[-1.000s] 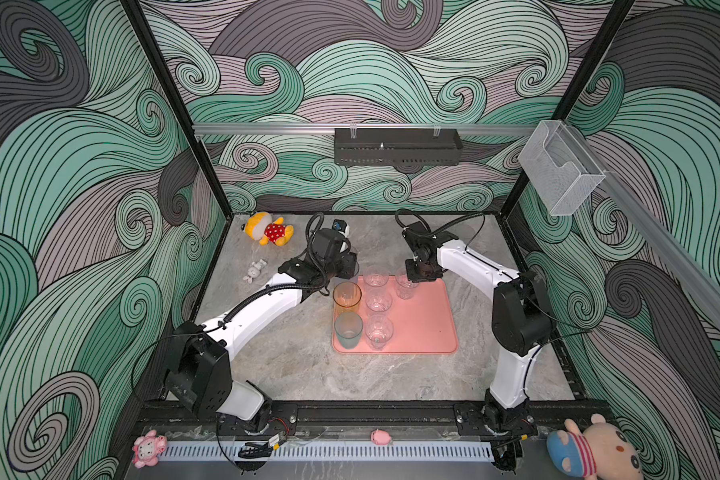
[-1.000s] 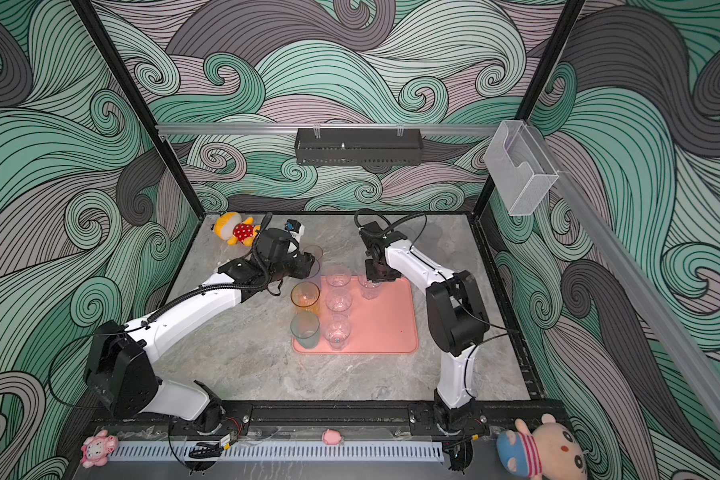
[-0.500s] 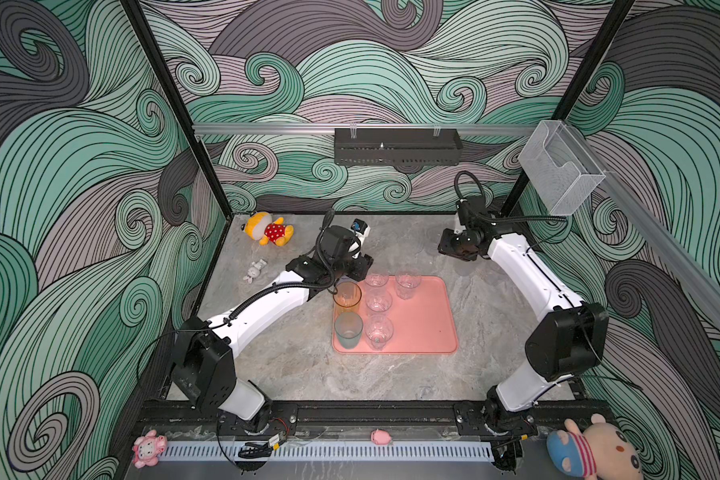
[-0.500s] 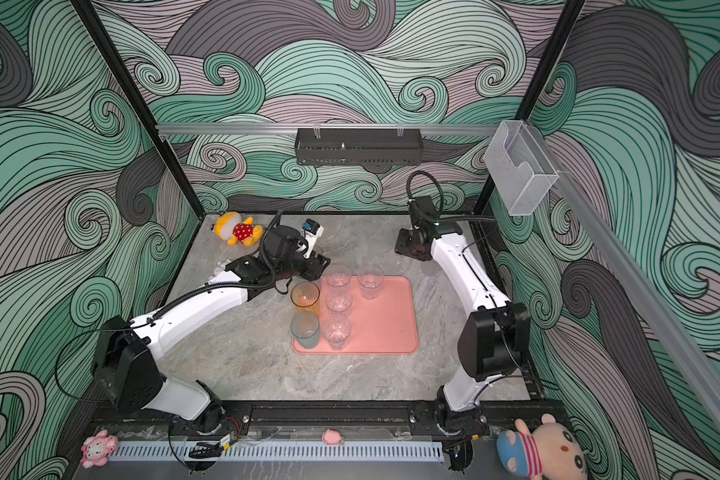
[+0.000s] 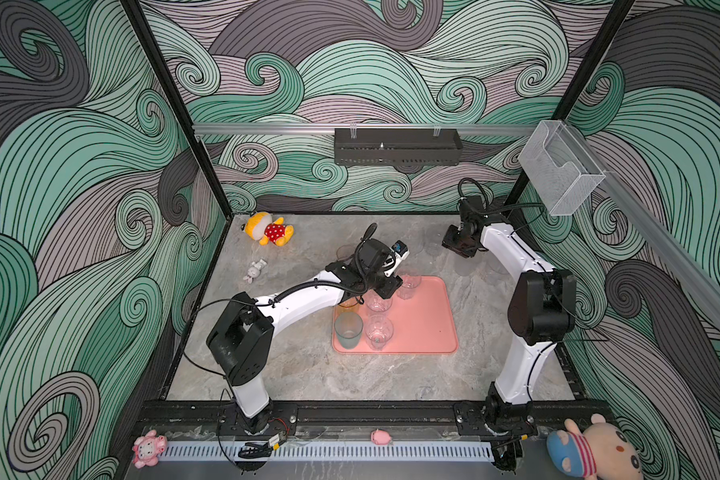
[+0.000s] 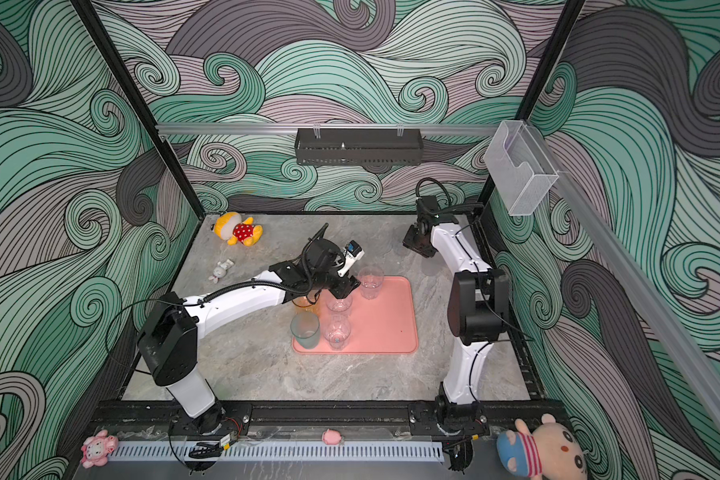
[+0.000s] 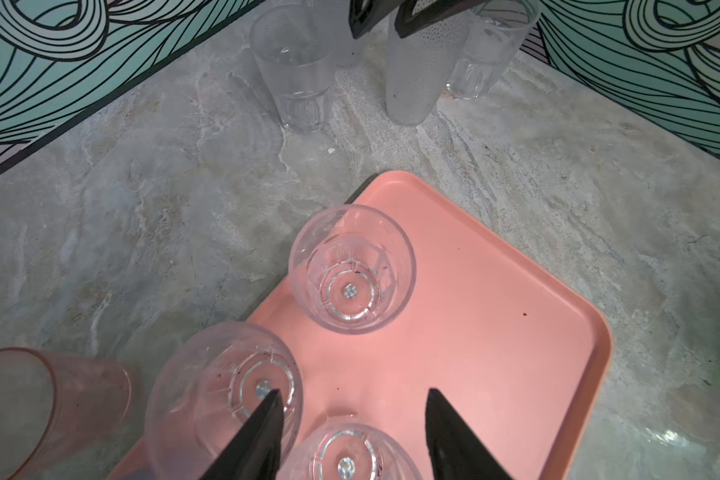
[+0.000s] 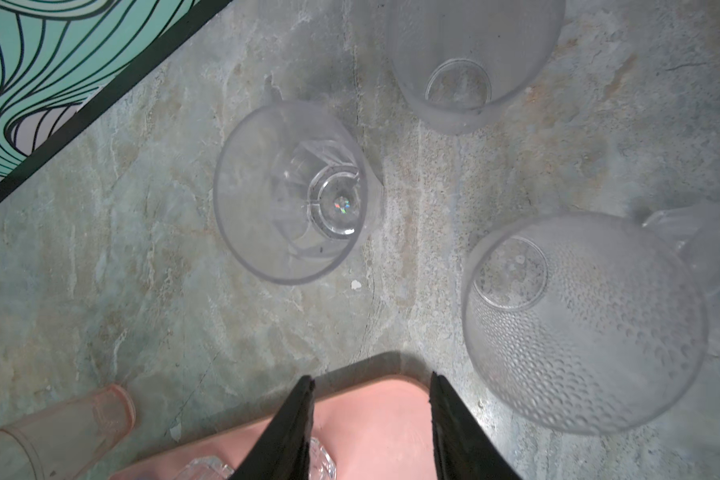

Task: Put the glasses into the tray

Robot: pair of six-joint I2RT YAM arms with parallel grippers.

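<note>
The salmon-pink tray [image 5: 427, 328] lies mid-table. On it stand a blue-grey glass [image 5: 348, 330], an orange one [image 5: 347, 306] half under my left arm, and clear glasses [image 5: 379, 332] [image 5: 409, 286]. My left gripper [image 5: 391, 286] [image 7: 353, 391] hovers open over the tray's back left. A clear glass [image 7: 346, 453] stands below the gap between its fingers, untouched. My right gripper [image 5: 454, 249] [image 8: 371, 382] hangs open and empty at the back right, above the tray's corner [image 8: 371, 399]. Near it on the table stand a clear glass [image 8: 292, 195], a dimpled one [image 8: 578, 324] and a frosted one [image 8: 470, 62].
A pinkish glass [image 7: 38, 407] stands on the table behind the tray's left end. A yellow plush [image 5: 269, 232] and a small white toy [image 5: 253, 270] lie at the back left. A black rack [image 5: 398, 145] and a clear box [image 5: 560, 170] hang on the walls.
My right arm swung from the tray's back edge to the back right corner, jaws wider, leaving a clear glass on the tray. My left gripper moved right and forward over the tray.
</note>
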